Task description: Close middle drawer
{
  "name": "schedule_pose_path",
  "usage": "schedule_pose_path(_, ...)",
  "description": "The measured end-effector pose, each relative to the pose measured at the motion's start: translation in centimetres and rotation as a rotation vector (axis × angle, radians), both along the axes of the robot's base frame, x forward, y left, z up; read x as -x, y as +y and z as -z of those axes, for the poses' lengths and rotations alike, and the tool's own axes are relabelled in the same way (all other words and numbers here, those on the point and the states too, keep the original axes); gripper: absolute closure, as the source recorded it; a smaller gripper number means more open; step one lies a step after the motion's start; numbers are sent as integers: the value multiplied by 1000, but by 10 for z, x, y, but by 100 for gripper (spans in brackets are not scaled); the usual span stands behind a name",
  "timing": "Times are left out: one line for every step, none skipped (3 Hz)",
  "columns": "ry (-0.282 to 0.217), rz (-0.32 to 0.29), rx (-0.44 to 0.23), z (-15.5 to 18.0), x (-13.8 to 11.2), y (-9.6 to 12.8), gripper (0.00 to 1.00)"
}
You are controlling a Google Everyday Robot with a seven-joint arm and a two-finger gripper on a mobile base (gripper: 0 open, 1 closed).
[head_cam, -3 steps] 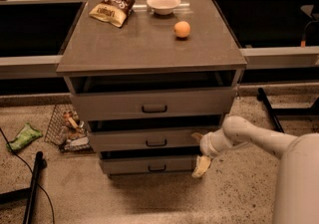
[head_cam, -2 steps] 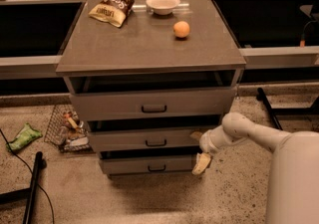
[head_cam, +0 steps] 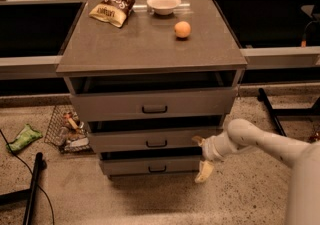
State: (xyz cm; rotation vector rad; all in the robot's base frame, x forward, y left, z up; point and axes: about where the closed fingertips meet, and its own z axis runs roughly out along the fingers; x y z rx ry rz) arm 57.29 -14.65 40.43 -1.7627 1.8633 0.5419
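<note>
The middle drawer [head_cam: 150,140] is a grey front with a small dark pull handle [head_cam: 156,143], the second of three in the grey cabinet. A dark gap shows above it, so it stands partly pulled out. My gripper [head_cam: 201,156] is at the drawer's right end, in front of the cabinet's lower right corner. It is open, with one pale fingertip [head_cam: 198,140] up against the right end of the drawer front and the other [head_cam: 204,171] down by the bottom drawer. My white arm [head_cam: 265,141] comes in from the right.
The top drawer [head_cam: 152,103] and bottom drawer [head_cam: 150,165] also show gaps. On the cabinet top [head_cam: 145,49] lie a chip bag [head_cam: 114,5], a white bowl [head_cam: 163,3] and an orange [head_cam: 182,29]. A wire basket [head_cam: 65,128] and a green packet [head_cam: 22,138] are on the floor at the left.
My gripper has shifted slightly right and toward the camera. The drawers look unmoved.
</note>
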Motion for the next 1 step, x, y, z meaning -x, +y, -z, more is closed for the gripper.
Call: schedule_pose_path(-2, -62, -46, -15, 53, -2, 0)
